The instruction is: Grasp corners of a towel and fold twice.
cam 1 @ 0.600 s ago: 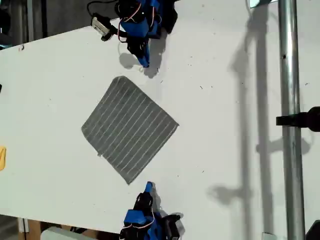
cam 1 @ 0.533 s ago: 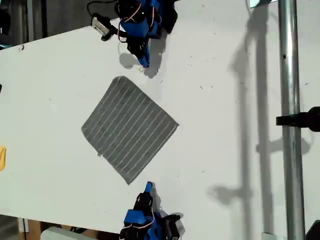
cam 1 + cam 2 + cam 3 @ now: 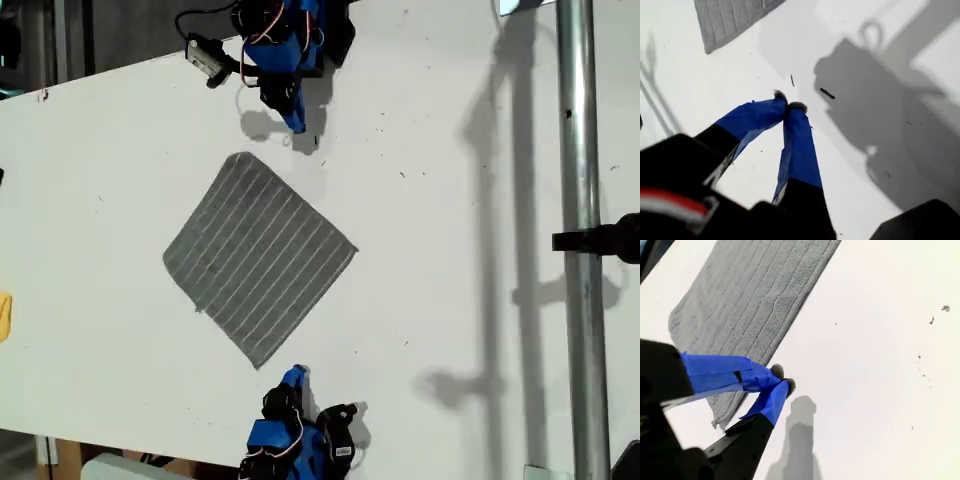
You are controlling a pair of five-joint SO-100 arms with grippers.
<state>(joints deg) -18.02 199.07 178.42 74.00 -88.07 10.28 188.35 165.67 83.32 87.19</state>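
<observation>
White worktop (image 3: 450, 250) fills the exterior view, with a metal pole (image 3: 580, 250) running down the exterior view's right side. The towel (image 3: 258, 258), grey with fine white stripes, lies flat and unfolded left of centre in that view, turned like a diamond. Your first claw (image 3: 296, 122) sits at the upper middle of the exterior view, near the towel's top corner (image 3: 240, 155) but apart from it. The first wrist view shows this claw (image 3: 790, 106) closed, blue tips touching, holding nothing. Your second claw (image 3: 293, 377) sits at the lower middle, just beside the bottom corner (image 3: 258, 365). The second wrist view shows it (image 3: 783, 378) closed and empty too, at the towel's (image 3: 755, 295) edge.
</observation>
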